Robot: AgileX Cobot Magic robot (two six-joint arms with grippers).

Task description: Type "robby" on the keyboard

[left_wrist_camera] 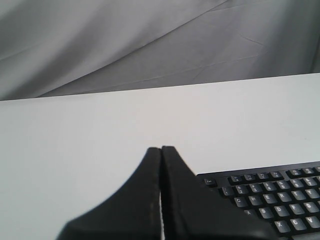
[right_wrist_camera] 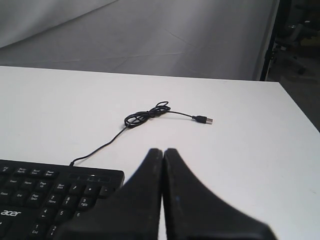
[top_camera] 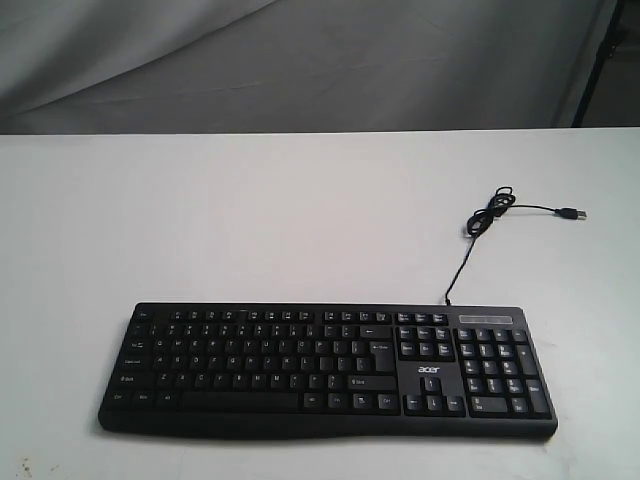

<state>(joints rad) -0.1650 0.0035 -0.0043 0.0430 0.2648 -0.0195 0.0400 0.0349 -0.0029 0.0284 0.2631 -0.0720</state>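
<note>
The wide black keyboard (top_camera: 327, 369) with white legends and an acer logo lies near the front of the white table (top_camera: 250, 220). Its thin black cable (top_camera: 487, 222) curls away behind it and ends in a loose USB plug (top_camera: 573, 213). No arm shows in the exterior view. In the left wrist view my left gripper (left_wrist_camera: 161, 149) is shut and empty, held off the Esc corner of the keyboard (left_wrist_camera: 270, 195). In the right wrist view my right gripper (right_wrist_camera: 163, 150) is shut and empty beside the number-pad corner of the keyboard (right_wrist_camera: 50, 192), with the cable (right_wrist_camera: 145, 116) beyond it.
Grey cloth (top_camera: 300, 60) hangs behind the table's far edge. A dark stand (top_camera: 605, 55) rises at the back right. The table's right edge (right_wrist_camera: 295, 105) shows at the upper right of the right wrist view.
</note>
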